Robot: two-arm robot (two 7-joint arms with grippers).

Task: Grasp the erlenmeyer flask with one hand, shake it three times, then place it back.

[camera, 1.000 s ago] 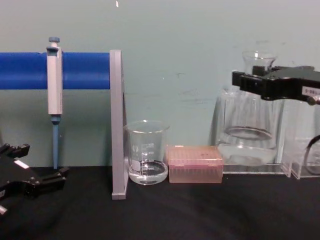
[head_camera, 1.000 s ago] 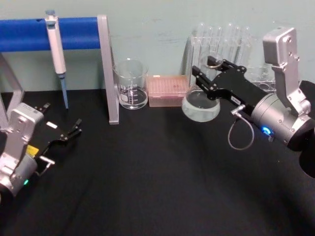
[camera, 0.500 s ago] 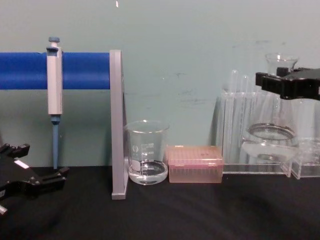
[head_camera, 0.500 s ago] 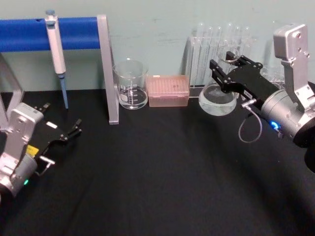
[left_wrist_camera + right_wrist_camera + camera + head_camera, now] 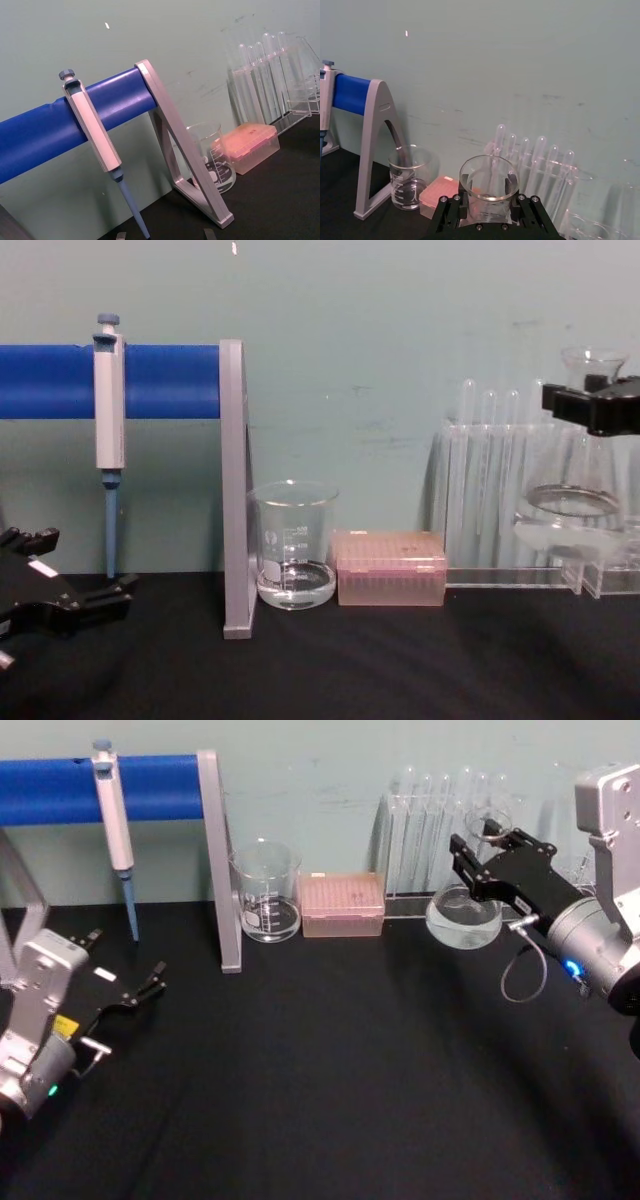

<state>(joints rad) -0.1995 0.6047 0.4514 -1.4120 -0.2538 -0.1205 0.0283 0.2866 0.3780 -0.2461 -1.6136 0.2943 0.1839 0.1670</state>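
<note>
The erlenmeyer flask (image 5: 464,915) is clear glass with some liquid in its wide base. It hangs in the air above the black table at the right, in front of the test tubes. My right gripper (image 5: 488,847) is shut on its neck just under the flared rim (image 5: 489,178). From the chest view the flask (image 5: 575,510) is well off the tabletop, with the right gripper (image 5: 592,405) clamped on the neck. My left gripper (image 5: 135,990) rests low at the left near the table, its fingers apart, holding nothing.
A glass beaker (image 5: 266,892) and a pink tip box (image 5: 343,904) stand at the back centre. A test tube rack (image 5: 440,815) sits behind the flask. A pipette (image 5: 115,825) hangs on the blue-barred stand (image 5: 215,860) at the left.
My right gripper has carried the flask to the right over the last second, and slightly up in the chest view. The left arm has stayed put.
</note>
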